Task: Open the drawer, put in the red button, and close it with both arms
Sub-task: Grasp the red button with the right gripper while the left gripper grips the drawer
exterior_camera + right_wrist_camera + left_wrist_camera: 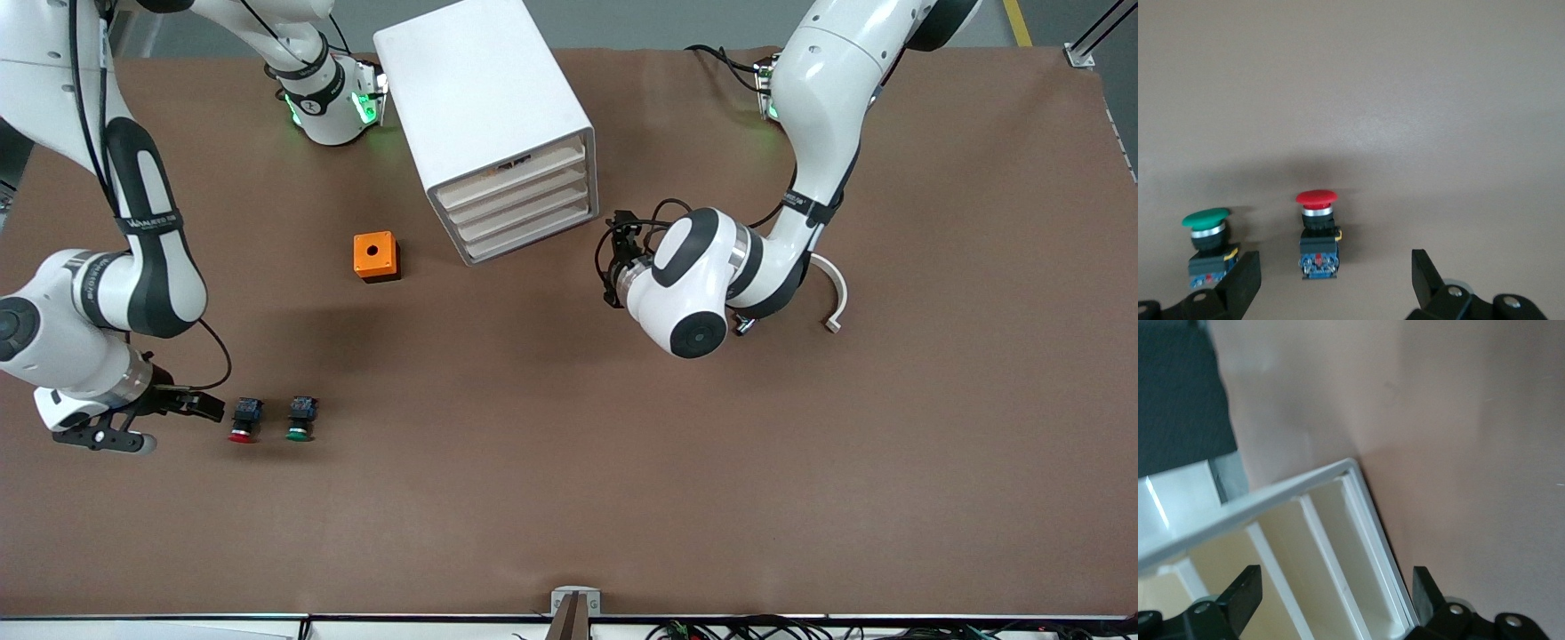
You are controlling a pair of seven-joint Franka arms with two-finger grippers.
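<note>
The red button [243, 420] lies on the brown table near the right arm's end, beside a green-capped one [300, 419]. My right gripper [197, 406] is open and empty, well above the table just beside the red button. In the right wrist view the red button [1317, 235] sits just ahead of the gap between the open fingers [1243, 279]. My left gripper [615, 260] is open and empty in front of the white drawer cabinet [484, 98]. In the left wrist view its fingers [1426, 590] flank the cream drawer fronts [1331, 547]. The drawers look shut.
An orange box with a hole [376, 256] stands between the cabinet and the buttons. A white curved piece [834, 298] lies on the table by the left arm. The green button also shows in the right wrist view [1207, 239].
</note>
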